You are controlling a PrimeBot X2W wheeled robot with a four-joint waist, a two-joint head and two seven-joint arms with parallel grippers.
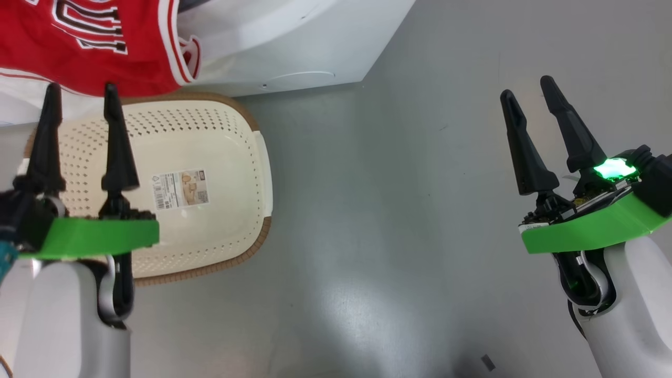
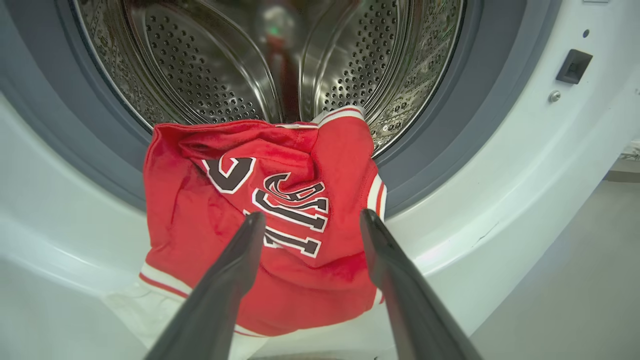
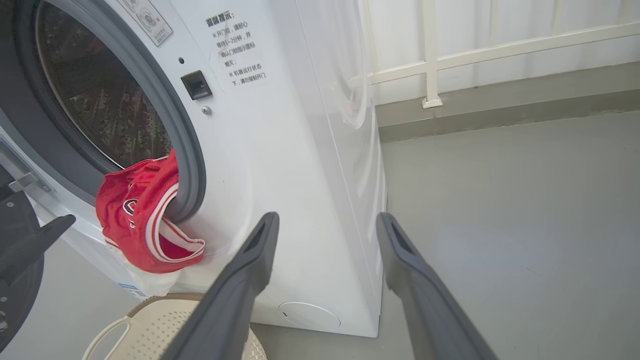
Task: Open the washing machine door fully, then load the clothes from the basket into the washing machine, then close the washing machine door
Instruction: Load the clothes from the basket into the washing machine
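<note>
We judge the loading step half done: the clothes [image 2: 190, 210] lie draped over the lip at 6 o'clock of the washing machine [image 3: 280, 150] mouth. The upper fold rests just inside the drum [image 2: 210, 65], while the lettered red bulk and a white panel hang down outside over the grey rubber ring [image 2: 425, 150] and the white front. The basket [image 1: 220, 157] sits on the floor [image 1: 394, 210] right under that hanging cloth, at 9 o'clock in the head view, with nothing in it but a sticker. Our left gripper [image 1: 81, 89] hovers above the basket with its jaws spread wide and nothing between them, aimed straight at the lettering. Our right gripper [image 1: 526, 87], equally wide and empty, hangs over bare floor at 3 o'clock, well apart from the machine. To do this well, we should bite the hanging bulk low down, near the striped hem, so little cloth trails behind. We then lift it clear of the ring, carry it deep toward 12 o'clock in the drum, and let go only past the lip. Any cuff left on the rubber would likely be pinched by the door, so we check the ring before closing.
</note>
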